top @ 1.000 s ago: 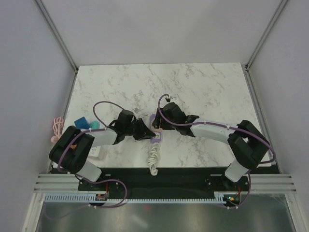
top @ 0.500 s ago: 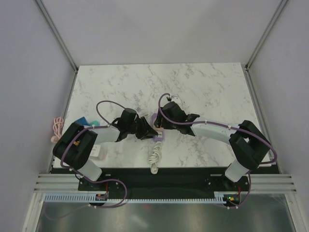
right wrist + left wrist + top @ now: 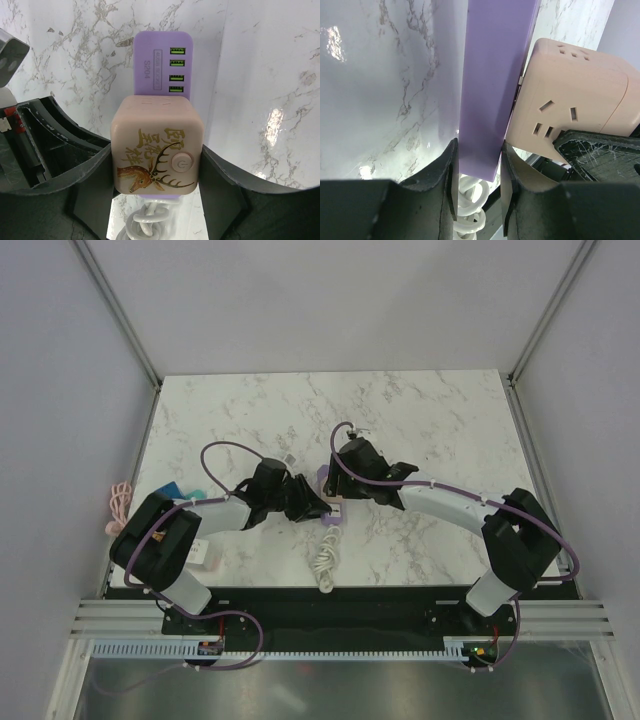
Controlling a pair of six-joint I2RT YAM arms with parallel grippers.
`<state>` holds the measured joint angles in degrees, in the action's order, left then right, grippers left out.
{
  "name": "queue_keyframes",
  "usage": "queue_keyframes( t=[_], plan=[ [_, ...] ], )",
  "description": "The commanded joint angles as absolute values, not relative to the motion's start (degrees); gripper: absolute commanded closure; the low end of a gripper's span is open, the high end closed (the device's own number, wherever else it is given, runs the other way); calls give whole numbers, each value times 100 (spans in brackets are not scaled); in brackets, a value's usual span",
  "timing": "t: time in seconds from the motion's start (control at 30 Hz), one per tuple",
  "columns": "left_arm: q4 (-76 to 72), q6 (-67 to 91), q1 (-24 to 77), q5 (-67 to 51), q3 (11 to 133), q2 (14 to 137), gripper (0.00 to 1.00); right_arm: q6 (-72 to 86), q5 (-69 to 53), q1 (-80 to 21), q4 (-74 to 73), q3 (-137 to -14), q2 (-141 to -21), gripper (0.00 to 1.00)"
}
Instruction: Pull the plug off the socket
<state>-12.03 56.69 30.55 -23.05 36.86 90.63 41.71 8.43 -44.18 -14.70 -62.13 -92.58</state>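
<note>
Clamping the socket [image 3: 490, 100] by its top and bottom faces, the left jaws sit closed on it. The right jaws pinch the plug [image 3: 157, 145] between them.

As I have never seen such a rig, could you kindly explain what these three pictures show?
Two robot arms are bolted at a marble table's near edge. The wide picture looks down from above; the other two come from a camera on each wrist, so the dark shapes at the bottom are that arm's own fingers. Held just above the table is a purple strip with a coiled white cord; a beige plug sits on it. The left gripper is clamped on the strip's top and bottom faces, the right gripper on the plug. Something teal lies near the table's left edge.
</note>
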Motion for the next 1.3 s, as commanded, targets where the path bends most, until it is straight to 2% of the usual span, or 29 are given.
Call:
queue_keyframes(
  t=[0.0,0.23,0.37,0.7,1.0,1.27],
  plan=[
    [-71,5730,2874,-800,3542,9308,98,4131,791,-4359,-1239,-6715,-8604,100],
    [342,5941,2865,-598,3691,9281,98,4166,721,-4351,-1239,-6539,-8684,100],
    [465,6029,2865,-746,3788,9413,98,4429,-156,-4140,-906,-6434,-8587,100],
    [598,5863,2865,-642,3885,9440,98,4404,-563,-3577,-1054,-6196,-8112,100],
    [598,5221,2856,-606,3972,8860,98,4070,544,-3568,-1581,-5731,-7717,100],
    [26,4966,2856,-1257,3885,8868,98,3709,1395,-3577,-1240,-4677,-6891,100]
  ],
)
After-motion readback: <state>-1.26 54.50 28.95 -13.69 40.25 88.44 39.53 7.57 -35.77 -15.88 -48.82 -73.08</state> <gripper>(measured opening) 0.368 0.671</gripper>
